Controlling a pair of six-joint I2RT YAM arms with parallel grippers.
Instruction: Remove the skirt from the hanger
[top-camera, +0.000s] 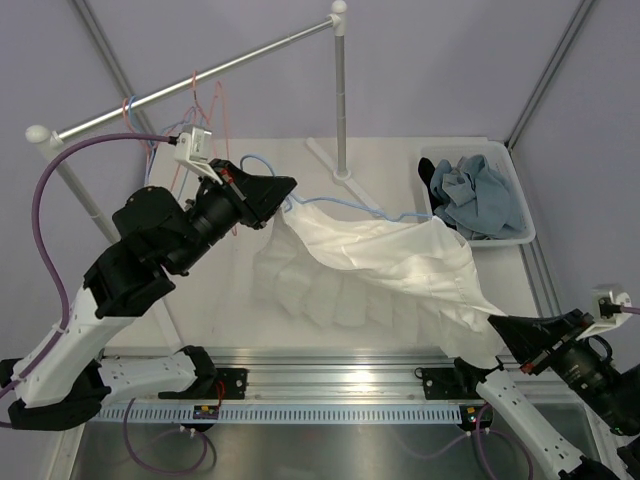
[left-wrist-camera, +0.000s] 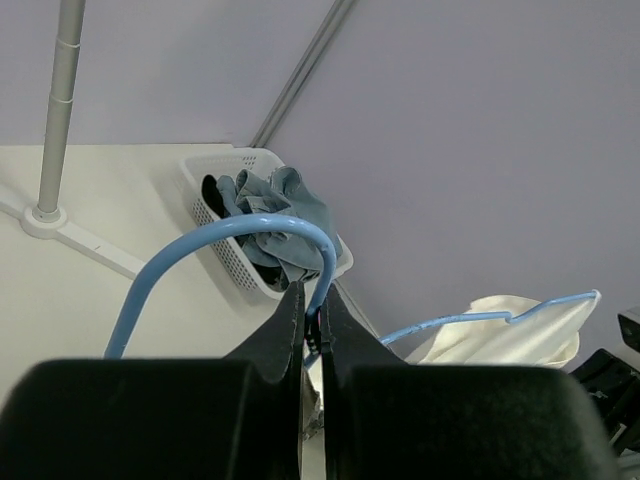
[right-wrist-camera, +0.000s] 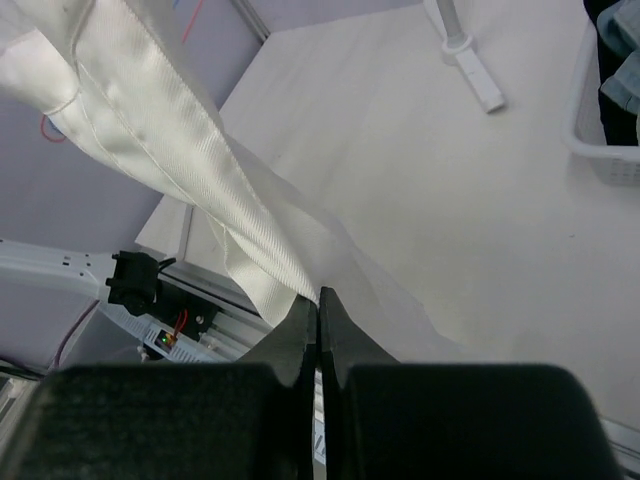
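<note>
A thin pink wire hanger (top-camera: 219, 108) hangs bare on the rail at the back left, behind my left arm. The skirt shows plainly. A bit of black fabric (top-camera: 427, 169) lies in the basket. My left gripper (top-camera: 290, 186) is shut on the neck of a light-blue wire hanger (left-wrist-camera: 230, 232) that carries the white skirt (top-camera: 390, 255). My right gripper (top-camera: 492, 322) is shut on the skirt's lower edge (right-wrist-camera: 270, 290). The skirt is stretched in the air between the two grippers.
A white basket (top-camera: 517, 195) at the back right holds blue denim (top-camera: 475, 198). The clothes rail (top-camera: 240, 57) runs across the back on an upright pole (top-camera: 342, 100) whose foot stands mid-table. More wire hangers hang on the rail near the pink one.
</note>
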